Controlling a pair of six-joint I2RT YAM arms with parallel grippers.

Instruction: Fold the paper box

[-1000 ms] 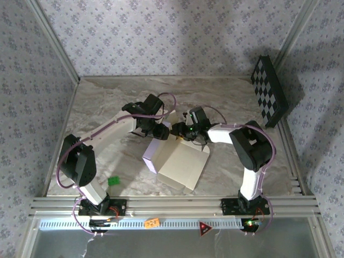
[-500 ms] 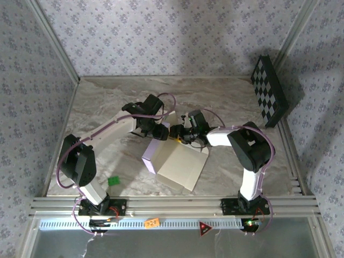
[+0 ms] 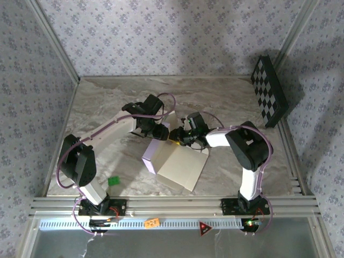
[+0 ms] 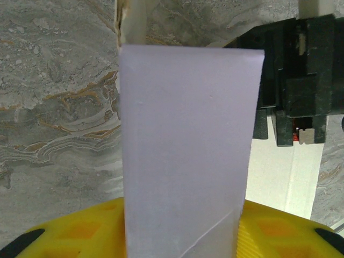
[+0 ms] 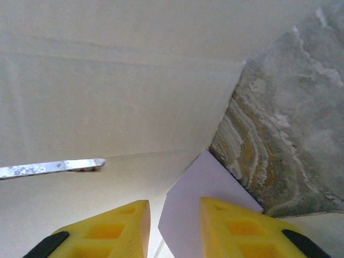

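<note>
Paper box [image 3: 180, 164] sits mid-desk [image 3: 107, 107], half-formed: cream base flat, one lavender wall up on its left side. Lavender flap [image 4: 183, 134] stands upright at the far edge, prob. so it can be creased over & tucked. Left pincer [image 3: 159, 131] flanks that flap w/ both fingers and looks clamped on it to hold it up; arm reaches diagonally in from near-left. Right pincer [image 3: 177, 135] noses in opposite, a flap corner betw. its fingers. Gripped or not, can't tell. Elbow sharply bent.
</note>
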